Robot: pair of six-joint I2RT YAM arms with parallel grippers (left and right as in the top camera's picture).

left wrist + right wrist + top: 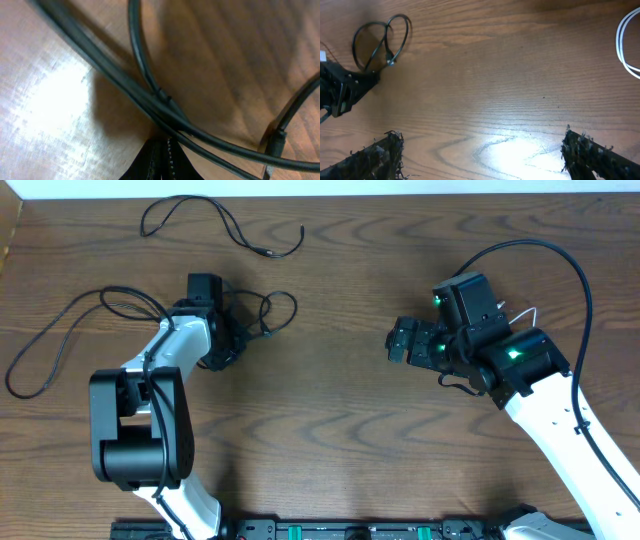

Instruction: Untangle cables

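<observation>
Our left gripper is closed against the black cable crossings. Our right gripper gapes, white cable far right.

- A broad stretch of bare brown wooden table lies open between the two arms, from the middle to the near edge.
- Bare wood shows between the right gripper's wide-spread fingers.
- Thin black cable loops crowd the left gripper's closed tip, strands crossing right against it.
- A second thin black cable snakes along the far edge, well apart from the loops, with a passage between.
- A long black cable sweeps out past the left arm.
- A thin white cable curves near the right arm.
</observation>
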